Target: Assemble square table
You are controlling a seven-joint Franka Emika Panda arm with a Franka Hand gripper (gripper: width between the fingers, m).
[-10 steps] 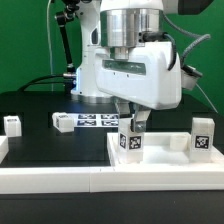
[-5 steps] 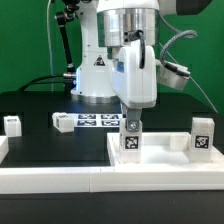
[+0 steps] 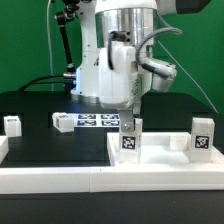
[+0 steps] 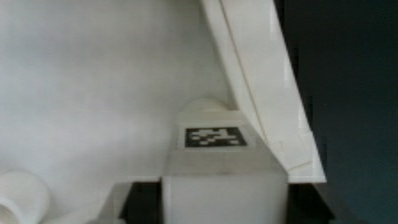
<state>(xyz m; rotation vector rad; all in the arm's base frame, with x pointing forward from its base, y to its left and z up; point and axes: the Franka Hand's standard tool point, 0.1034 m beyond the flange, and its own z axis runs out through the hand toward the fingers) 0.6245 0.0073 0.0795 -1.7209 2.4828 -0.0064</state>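
- In the exterior view we see the gripper hanging straight down from the arm over the tabletop. The tabletop is the white rimmed tray lying on the black table, on the near side toward the exterior view's right.
- The jaws stand one on each side of the top of the middle leg. This leg stands upright on the tabletop, toward its left side, with a tag facing us.
- Neither view lets us tell whether the jaws press on this leg or stand just off it; the gap between them is about the leg's width.
- Only the exterior view shows the other parts.
- The right leg stands upright on the tabletop toward the exterior view's right, well apart from the middle leg.
- The left leg stands on the table at the exterior view's far left.
- The low leg sits on the table just beside the marker board.
- A long white bar runs along the near side in front of the tabletop.
- Only the wrist view shows the middle leg from above. Its side face carries a tag, and dark fingertips flank it.
- In that view the leg stands on the tabletop's floor just beside a raised rim, with the dark table beyond the rim.
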